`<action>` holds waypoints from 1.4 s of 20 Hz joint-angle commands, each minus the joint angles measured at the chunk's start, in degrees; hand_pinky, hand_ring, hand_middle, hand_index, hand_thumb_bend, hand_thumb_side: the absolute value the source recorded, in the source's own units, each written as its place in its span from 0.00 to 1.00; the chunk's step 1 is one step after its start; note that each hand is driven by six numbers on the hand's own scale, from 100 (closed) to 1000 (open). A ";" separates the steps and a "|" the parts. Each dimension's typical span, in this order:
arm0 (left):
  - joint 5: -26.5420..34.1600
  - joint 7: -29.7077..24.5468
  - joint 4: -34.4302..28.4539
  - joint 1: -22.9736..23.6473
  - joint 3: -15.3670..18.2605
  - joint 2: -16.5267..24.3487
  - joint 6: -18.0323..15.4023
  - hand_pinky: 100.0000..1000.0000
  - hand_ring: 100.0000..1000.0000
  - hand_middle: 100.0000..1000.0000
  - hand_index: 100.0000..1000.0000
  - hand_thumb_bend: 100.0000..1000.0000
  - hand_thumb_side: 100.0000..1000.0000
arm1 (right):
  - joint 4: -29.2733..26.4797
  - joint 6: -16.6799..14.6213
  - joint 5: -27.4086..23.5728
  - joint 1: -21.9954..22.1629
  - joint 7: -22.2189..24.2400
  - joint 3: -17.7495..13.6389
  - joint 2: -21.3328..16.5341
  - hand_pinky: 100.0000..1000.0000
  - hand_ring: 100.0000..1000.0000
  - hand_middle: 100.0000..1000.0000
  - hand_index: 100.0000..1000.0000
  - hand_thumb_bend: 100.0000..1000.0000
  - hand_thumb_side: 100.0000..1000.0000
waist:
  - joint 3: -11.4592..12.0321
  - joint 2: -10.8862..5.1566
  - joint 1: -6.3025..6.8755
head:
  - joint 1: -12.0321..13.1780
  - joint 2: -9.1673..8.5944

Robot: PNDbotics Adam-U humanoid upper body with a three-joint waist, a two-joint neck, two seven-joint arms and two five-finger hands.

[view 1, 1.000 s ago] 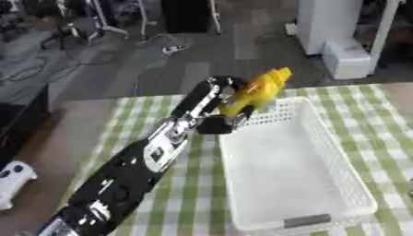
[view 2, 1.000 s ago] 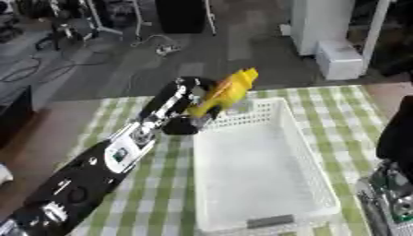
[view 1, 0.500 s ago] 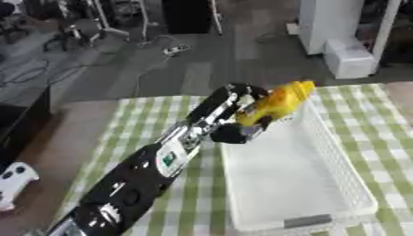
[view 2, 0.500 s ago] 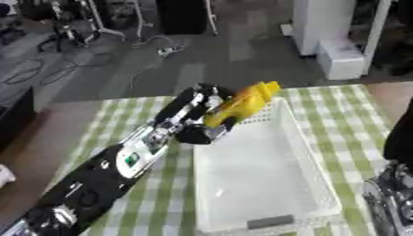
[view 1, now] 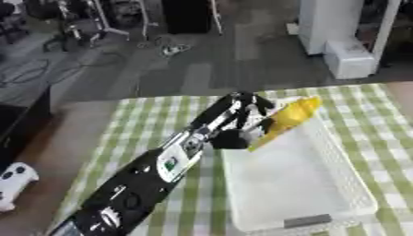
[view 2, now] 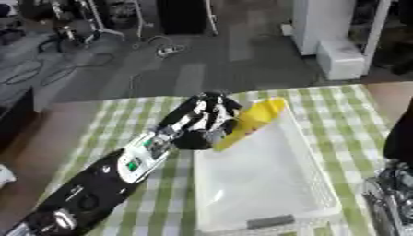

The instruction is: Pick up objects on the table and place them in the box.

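Green-checked tablecloth (view 1: 145, 138) spread over table, grey floor beyond. White basket (view 1: 355, 193) set at right side, its interior bare. Left hand (view 1: 242, 120) letting go of yellow bottle (view 1: 286, 120), tilted above basket's far left rim. Right hand's state cannot be told; dark arm part seen at right edge (view 2: 399, 138). White cabinet (view 1: 343, 32) beyond far edge.

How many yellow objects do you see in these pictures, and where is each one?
1. A single yellow object is coming free of the opening left hand, tilted above the far left part of the white box. No others show on the table; the arm may hide some.
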 commanded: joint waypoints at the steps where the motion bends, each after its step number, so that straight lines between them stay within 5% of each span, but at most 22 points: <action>1: -1.58 -1.49 -0.56 -0.60 0.86 0.91 -0.59 0.83 0.65 0.82 0.88 0.02 0.90 | -0.75 -0.02 -0.10 -1.11 0.15 -0.05 -0.07 0.33 0.57 0.59 0.69 0.00 0.89 | 0.22 -0.73 -0.27 | 0.40 -0.26; 22: 0.81 1.12 -2.65 -0.32 3.29 4.66 3.38 0.89 0.65 0.85 0.90 0.00 0.90 | -0.75 0.18 0.92 0.26 -0.40 -0.38 -1.06 0.33 0.57 0.59 0.69 0.00 0.89 | 2.42 -1.29 -0.17 | 0.21 -1.61; 28: 3.30 2.85 -6.86 1.59 4.14 8.44 5.07 0.82 0.58 0.82 0.87 0.00 0.87 | -0.75 0.23 1.66 0.89 -0.98 -0.84 -1.59 0.33 0.57 0.59 0.69 0.00 0.89 | 3.74 -1.46 -0.05 | -0.60 -3.05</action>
